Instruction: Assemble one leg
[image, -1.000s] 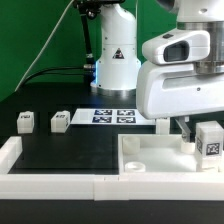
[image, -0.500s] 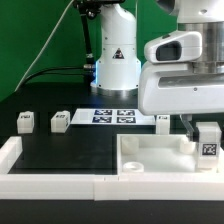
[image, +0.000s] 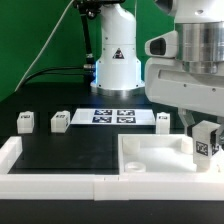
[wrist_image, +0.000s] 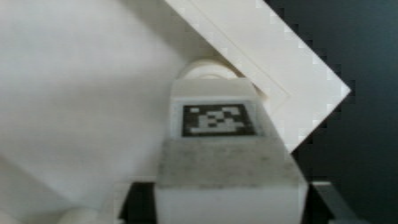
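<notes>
My gripper (image: 203, 138) is shut on one leg (image: 204, 146), a stubby white peg with a square tag. It holds the leg over the right corner of the large white panel (image: 150, 156) at the exterior view's front right. In the wrist view the leg (wrist_image: 221, 128) sits between my dark fingers (wrist_image: 146, 205), close to the panel's corner (wrist_image: 80, 100). I cannot tell if the leg touches the panel. Three other legs stand on the black table: two at the left (image: 24, 121) (image: 60, 120) and one behind the panel (image: 163, 120).
The marker board (image: 113, 116) lies at the back middle, in front of the robot base (image: 115, 62). A white raised frame (image: 50, 184) runs along the table's front and left edges, and the panel lies against it.
My gripper has turned in place. The other legs have not moved.
</notes>
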